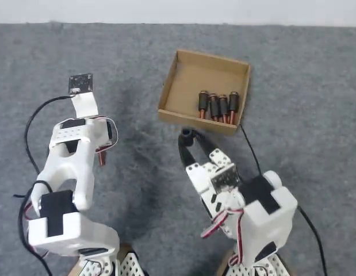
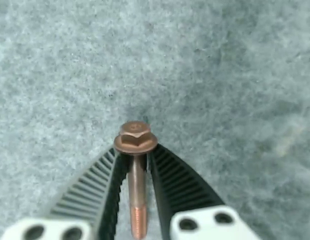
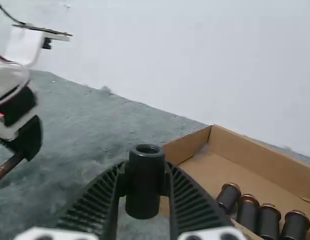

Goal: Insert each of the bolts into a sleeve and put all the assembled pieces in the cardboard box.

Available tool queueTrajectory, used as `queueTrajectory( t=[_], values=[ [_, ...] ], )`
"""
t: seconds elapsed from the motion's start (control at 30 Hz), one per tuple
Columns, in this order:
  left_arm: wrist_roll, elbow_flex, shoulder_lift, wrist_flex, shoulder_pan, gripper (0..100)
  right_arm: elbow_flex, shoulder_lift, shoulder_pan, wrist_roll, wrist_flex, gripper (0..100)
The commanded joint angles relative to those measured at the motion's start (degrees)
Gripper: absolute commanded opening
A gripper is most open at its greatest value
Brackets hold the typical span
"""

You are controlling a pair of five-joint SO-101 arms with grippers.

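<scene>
Left side first: the left fingers (image 2: 97,182) are clamped on a copper bolt (image 2: 136,141), gripping the shank just under the hex head, with the threaded end pointing back toward the wrist. They hang over the grey carpeted counter (image 1: 293,86), well apart from the box.

Over in the middle, the right fingers (image 3: 192,200) are squeezed around a black sleeve (image 3: 144,182). It stands upright with the open hole facing up, just beside the near wall of the cardboard box (image 1: 166,92).

The box sits further right and back. Four assembled pieces (image 1: 218,106) lie in it side by side in a neat row, tucked against the wall closest to the right arm.
</scene>
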Motion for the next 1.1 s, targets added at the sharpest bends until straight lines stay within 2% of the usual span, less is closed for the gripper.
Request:
queueTrajectory(
  t=[0.0, 0.77, 1.07],
  values=[
    [-0.6, -0.7, -4.5, -1.7, 0.4, 1, 4.0, -6.5, -1.4, 0.8, -1.6, 0.7],
    [-0.3, -1.1, -5.6, 0.0, 2.1, 1, 6.1, -9.2, -4.1, 0.8, -1.1, 0.7],
    [-0.2, -0.7, -23.8, 9.2, 4.6, 1, 6.1, -9.2, -4.0, 0.7, 0.4, 0.7]
  ],
)
